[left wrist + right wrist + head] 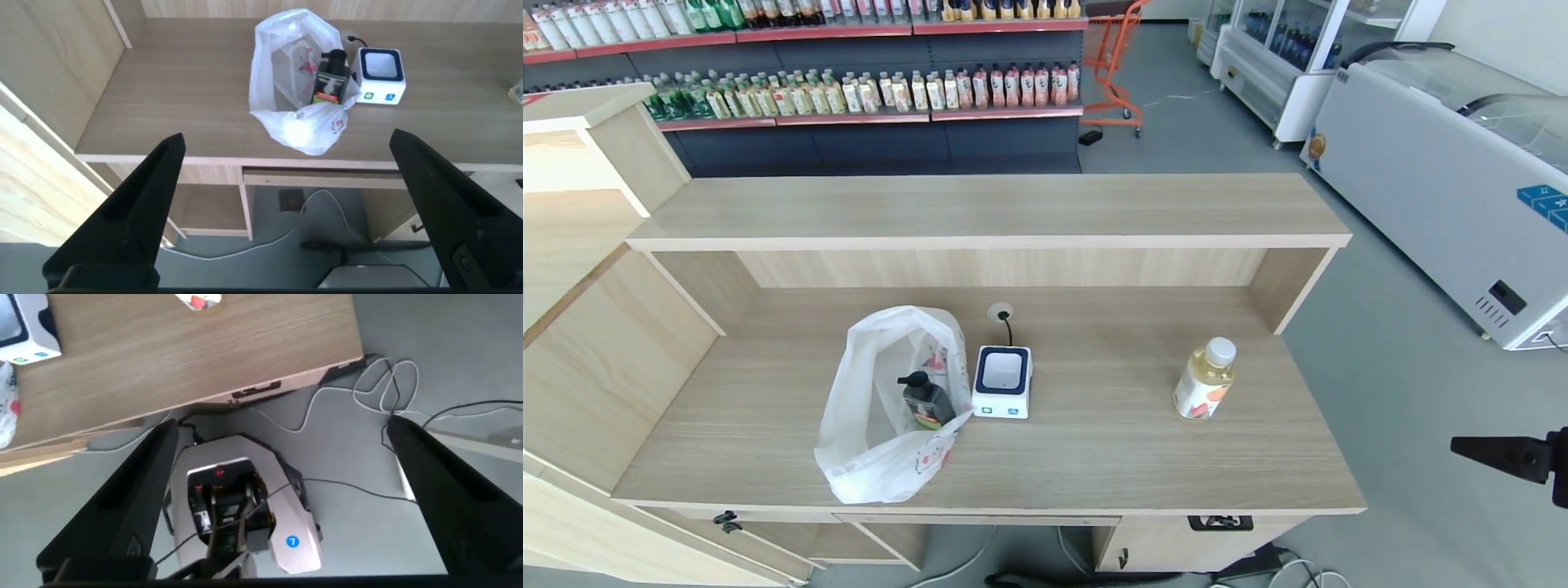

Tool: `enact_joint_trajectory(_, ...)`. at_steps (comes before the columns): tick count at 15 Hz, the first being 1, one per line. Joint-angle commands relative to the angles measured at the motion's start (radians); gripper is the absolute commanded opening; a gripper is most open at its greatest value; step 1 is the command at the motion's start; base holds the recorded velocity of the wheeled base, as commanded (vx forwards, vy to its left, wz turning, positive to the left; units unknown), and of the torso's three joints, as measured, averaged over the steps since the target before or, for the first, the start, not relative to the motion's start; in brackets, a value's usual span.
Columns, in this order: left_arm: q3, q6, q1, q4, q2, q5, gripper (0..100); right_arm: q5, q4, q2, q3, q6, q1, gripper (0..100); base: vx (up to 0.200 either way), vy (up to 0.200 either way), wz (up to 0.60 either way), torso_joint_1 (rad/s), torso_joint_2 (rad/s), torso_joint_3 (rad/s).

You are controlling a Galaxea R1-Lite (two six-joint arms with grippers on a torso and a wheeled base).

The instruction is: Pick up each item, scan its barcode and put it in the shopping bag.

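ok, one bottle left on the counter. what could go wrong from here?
1. The bottle stands upright and alone; a sideways nudge from the right gripper may tip it off the counter.
2. The shopping bag is limp, its mouth partly slumped around the pump bottle; a drop may catch the rim.
3. The scanner sits beside the bag and may get bumped.
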Motion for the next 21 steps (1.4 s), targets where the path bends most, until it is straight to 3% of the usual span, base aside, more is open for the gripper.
enact_joint_trajectory(1, 0.000, -0.001, 0.000, 0.000, 0.001, 0.000, 100, -0.072, 0.009, 0.113, 0.003, -0.003, -0.049, 100, 0.000, 0.000, 0.00, 0.000, 0.00, 0.000)
enact_joint_trajectory(4, 0.000, -0.001, 0.000, 0.000, 0.001, 0.000, 100, -0.060, -0.048, 0.228, 0.005, -0.004, -0.048, 100, 0.000, 0.000, 0.00, 0.000, 0.00, 0.000)
enact_joint_trajectory(7, 0.000, -0.001, 0.000, 0.000, 0.001, 0.000, 100, 0.009, -0.371, 0.389, 0.056, -0.106, -0.037, 100, 0.000, 0.000, 0.00, 0.000, 0.00, 0.000)
enact_joint_trajectory(11, 0.000, -0.001, 0.000, 0.000, 0.001, 0.000, 100, 0.015, -0.546, 0.552, 0.057, -0.158, -0.012, 100, 0.000, 0.000, 0.00, 0.000, 0.00, 0.000)
enact_joint_trajectory(14, 0.000, -0.001, 0.000, 0.000, 0.001, 0.000, 100, 0.086, -0.815, 0.756, 0.054, -0.159, 0.026, 100, 0.000, 0.000, 0.00, 0.000, 0.00, 0.000)
enact_joint_trajectory(21, 0.000, -0.001, 0.000, 0.000, 0.001, 0.000, 100, 0.092, -1.210, 1.050, 0.026, -0.198, 0.150, 100, 0.000, 0.000, 0.00, 0.000, 0.00, 0.000)
